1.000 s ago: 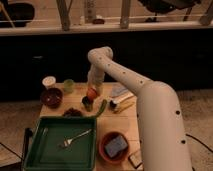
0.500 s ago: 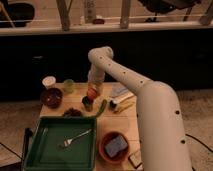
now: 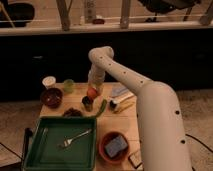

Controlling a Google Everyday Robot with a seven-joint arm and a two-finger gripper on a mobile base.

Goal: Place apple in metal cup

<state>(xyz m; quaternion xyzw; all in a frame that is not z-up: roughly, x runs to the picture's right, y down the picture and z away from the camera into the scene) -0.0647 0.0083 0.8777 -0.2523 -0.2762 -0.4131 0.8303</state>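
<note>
The apple [image 3: 92, 93] is a small orange-red fruit at the tip of my gripper [image 3: 93, 90], which reaches down from the white arm [image 3: 107, 62] at the back middle of the wooden table [image 3: 125, 125]. The gripper looks shut on the apple. The metal cup [image 3: 87, 103], small and dark grey, stands just in front of and below the apple, a little to its left. The apple meets the cup's rim in the picture.
A white cup [image 3: 48, 81], a pale green cup [image 3: 68, 85] and a dark red bowl [image 3: 51, 97] stand at the left. A green tray [image 3: 45, 150] holds a fork [image 3: 75, 139]. An orange-brown bowl [image 3: 102, 150] holds a blue sponge. A green vegetable [image 3: 101, 107] and packets [image 3: 121, 97] lie right of the cup.
</note>
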